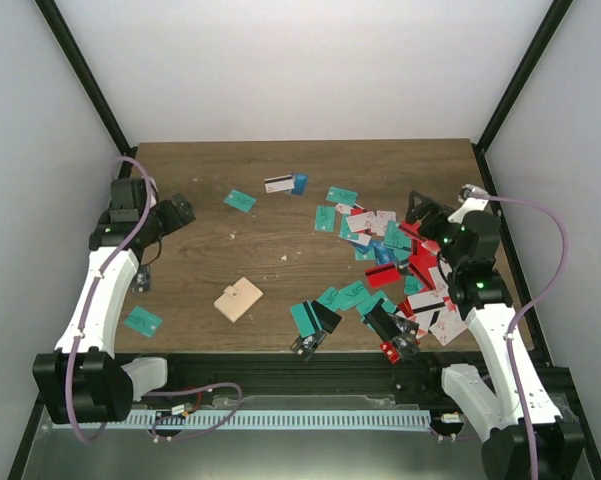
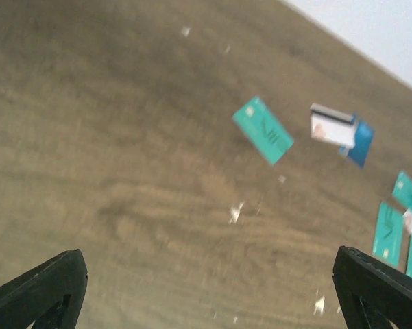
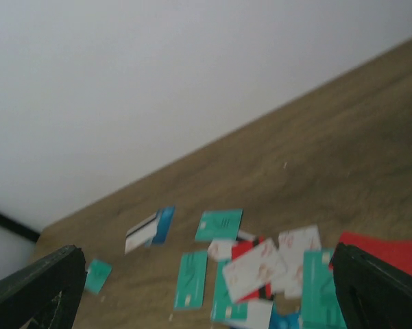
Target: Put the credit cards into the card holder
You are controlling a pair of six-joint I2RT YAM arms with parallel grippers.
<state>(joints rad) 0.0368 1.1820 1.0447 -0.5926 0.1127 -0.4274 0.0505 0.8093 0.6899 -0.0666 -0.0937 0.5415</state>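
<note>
Both arms are up over the wooden table and nothing is in hand. The left gripper hovers at the far left with its jaws spread wide and empty. Its wrist view shows mostly bare wood and a few cards between the fingers. The right gripper is just as wide and empty, poised over the far end of the big heap of credit cards on the right.

The card holder, one tan wallet, lies alone on the near-centre of the table, well apart from both grippers. I can't tell whether it is open. No card shows in it, so I'd call this the very start: choosing a first card.

- **Count:** there is one holder and two arms. Out on their own are a lone teal card far-centre, a white striped card touching a blue card, and a near-left teal card. A few more are dotted about the middle.
- **The heap:** reds, whites, teals and blacks overlap too much for an exact tally, but it looks like well over a dozen.

The next move, by my reading, is to drop onto a single loose card and pinch its thin edge while the other arm steadies the holder.
</note>
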